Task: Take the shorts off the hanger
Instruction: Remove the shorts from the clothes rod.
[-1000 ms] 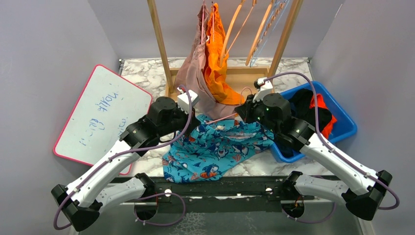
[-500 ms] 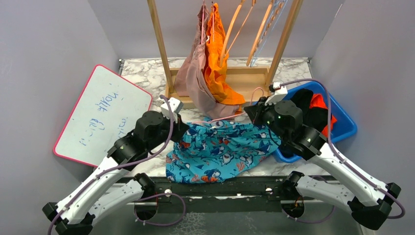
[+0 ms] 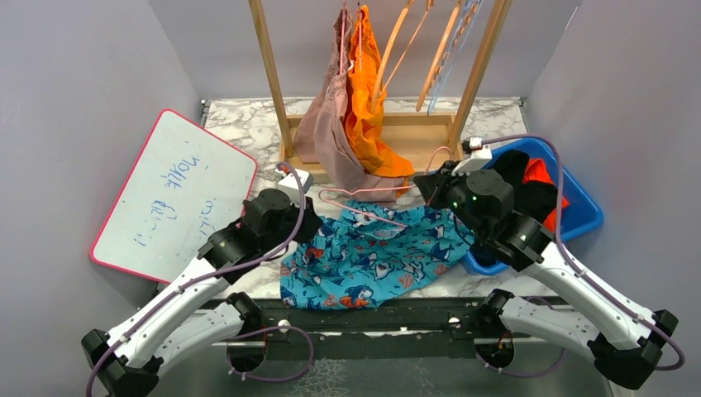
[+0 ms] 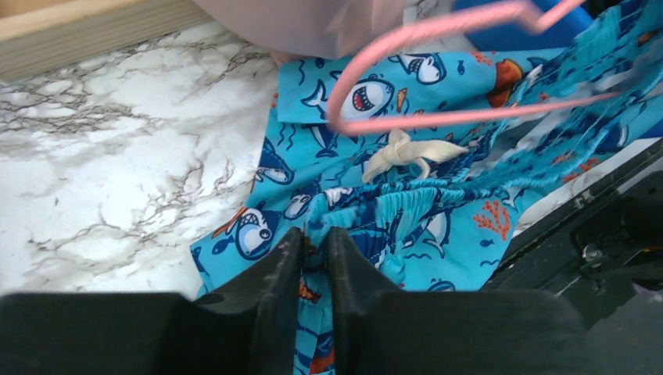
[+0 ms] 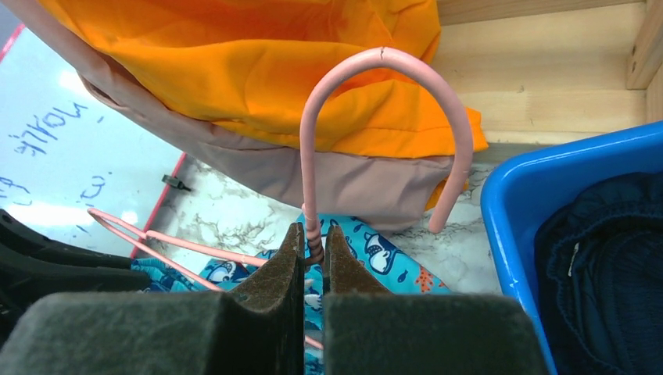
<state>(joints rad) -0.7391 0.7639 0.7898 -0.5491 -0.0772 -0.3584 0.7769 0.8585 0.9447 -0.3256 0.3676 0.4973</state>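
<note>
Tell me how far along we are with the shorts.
Done: dark shorts and red shorts lie in the bin. In hand: the blue shorts lie on the table, the left gripper pinching their waistband and the right gripper shut on the hanger neck; whether the hanger is fully out I cannot tell. Left: pink shorts and orange shorts hang on the rack.

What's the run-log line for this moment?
left jaws: shut on blue shark-print shorts | right jaws: shut on pink hanger neck | shorts: spread on table, hanger held up over them
</note>
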